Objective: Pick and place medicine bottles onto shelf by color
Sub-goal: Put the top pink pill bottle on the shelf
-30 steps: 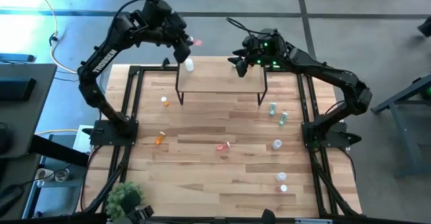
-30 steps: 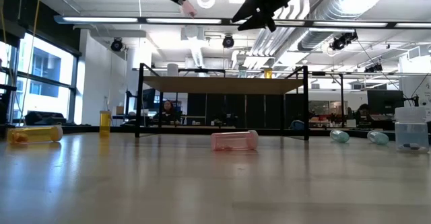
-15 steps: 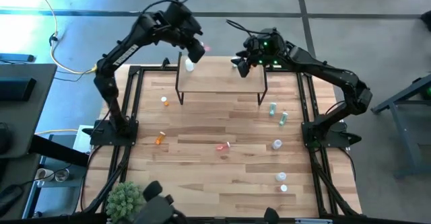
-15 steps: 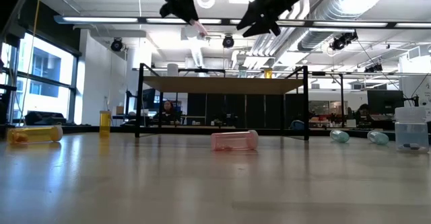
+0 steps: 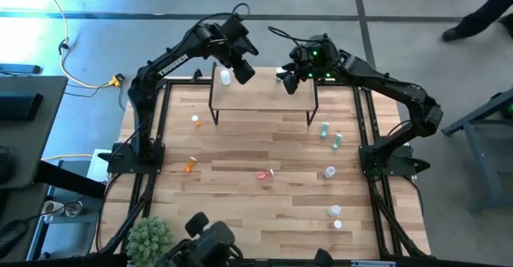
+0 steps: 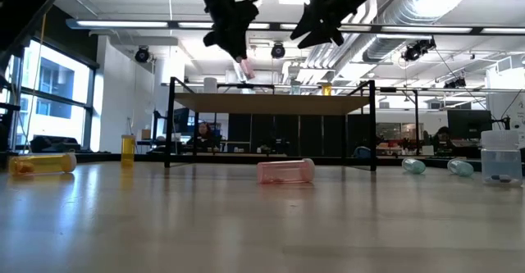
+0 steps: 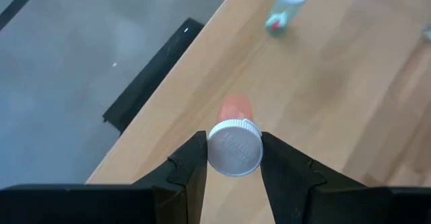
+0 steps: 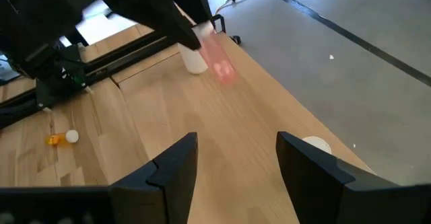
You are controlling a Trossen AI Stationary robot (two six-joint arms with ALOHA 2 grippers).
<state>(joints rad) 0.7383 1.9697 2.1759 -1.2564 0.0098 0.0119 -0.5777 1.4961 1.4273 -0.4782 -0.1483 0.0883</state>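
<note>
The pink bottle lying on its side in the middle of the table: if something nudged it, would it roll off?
Probably it would roll: the pink bottle is a smooth cylinder lying flat on the bare table. It looks translucent and mostly empty, so likely light and easily shifted. Its white cap looks about as wide as the body, so it may roll fairly straight.

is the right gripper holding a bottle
No, the right gripper is open with only bare shelf between its fingers.

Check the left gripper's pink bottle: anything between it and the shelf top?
Nothing visible. The left gripper holds the pink bottle above bare shelf board; the white bottle stands off to one side.
</note>
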